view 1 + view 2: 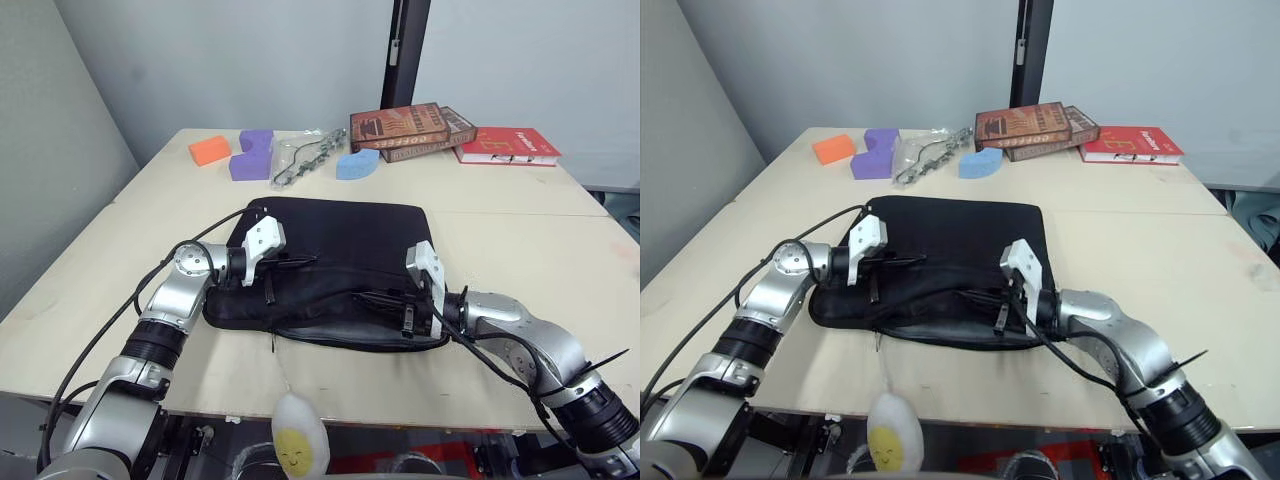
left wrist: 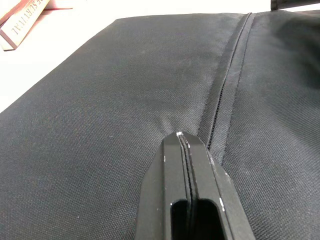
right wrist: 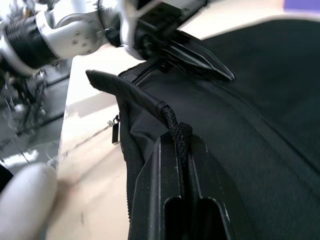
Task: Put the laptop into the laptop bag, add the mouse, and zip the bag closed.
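Slippage is the main risk: the right pincer [image 3: 182, 150] is clenched on a thin black cord at the laptop bag [image 1: 340, 250] opening, and a pull at an angle could drag the whole bag across the tabletop [image 1: 520, 230] instead of running the zipper. The left pincer [image 2: 186, 150] is clenched with nothing seen between its fingers, pressing the bag's top near its middle, which may not anchor it. Laptop and mouse cannot be seen; presumably inside. Whether the cord is the zipper pull is unclear

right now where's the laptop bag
The laptop bag lies flat at the table's centre front, between the left gripper and right gripper, before the books.
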Controlling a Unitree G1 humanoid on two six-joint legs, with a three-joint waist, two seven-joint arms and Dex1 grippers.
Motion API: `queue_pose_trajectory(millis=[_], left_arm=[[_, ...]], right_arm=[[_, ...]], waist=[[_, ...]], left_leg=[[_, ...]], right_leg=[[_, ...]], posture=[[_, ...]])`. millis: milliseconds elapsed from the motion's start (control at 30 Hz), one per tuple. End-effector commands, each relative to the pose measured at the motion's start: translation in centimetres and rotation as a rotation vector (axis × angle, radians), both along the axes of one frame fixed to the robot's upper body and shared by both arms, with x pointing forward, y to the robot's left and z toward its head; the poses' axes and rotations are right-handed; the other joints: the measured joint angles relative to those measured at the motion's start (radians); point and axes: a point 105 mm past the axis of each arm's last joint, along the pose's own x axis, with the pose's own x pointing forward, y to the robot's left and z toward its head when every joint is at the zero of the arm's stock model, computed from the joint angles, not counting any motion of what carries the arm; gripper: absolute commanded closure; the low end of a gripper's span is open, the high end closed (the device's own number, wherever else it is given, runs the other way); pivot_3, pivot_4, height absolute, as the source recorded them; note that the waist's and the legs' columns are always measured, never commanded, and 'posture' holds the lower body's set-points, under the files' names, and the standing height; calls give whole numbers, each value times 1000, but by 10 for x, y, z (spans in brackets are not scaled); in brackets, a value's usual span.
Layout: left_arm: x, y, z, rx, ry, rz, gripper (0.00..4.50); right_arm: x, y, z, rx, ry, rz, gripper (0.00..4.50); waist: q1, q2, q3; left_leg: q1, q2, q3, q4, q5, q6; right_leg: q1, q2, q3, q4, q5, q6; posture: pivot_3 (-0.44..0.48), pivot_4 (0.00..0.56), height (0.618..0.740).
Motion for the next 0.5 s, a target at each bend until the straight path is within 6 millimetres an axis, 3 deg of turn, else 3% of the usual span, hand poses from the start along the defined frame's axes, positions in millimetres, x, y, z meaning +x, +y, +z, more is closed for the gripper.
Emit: queue_pose_trajectory(millis=[33, 333, 500], left_arm=[[-12, 0, -37, 81, 136, -27, 4500], [-11, -5, 7, -62, 70, -77, 4500], [-27, -11, 30, -65, 33, -180, 4500]], right_arm=[[1, 0, 16, 53, 42, -50, 4474], [6, -2, 12, 58, 203, -123, 4474], [8, -5, 5, 17, 253, -151, 4474]], waist=[[1, 0, 0], [3, 0, 1], [5, 1, 3]], left_leg=[[0, 0, 0, 0, 0, 0], [-3, 0, 0, -1, 0, -2], [-8, 0, -1, -2, 1, -3]], right_leg=[[0, 0, 0, 0, 0, 1], [-4, 0, 0, 0, -1, 2], [-7, 0, -2, -1, -1, 1]], posture=[[0, 150, 734], [0, 150, 734], [0, 150, 734]])
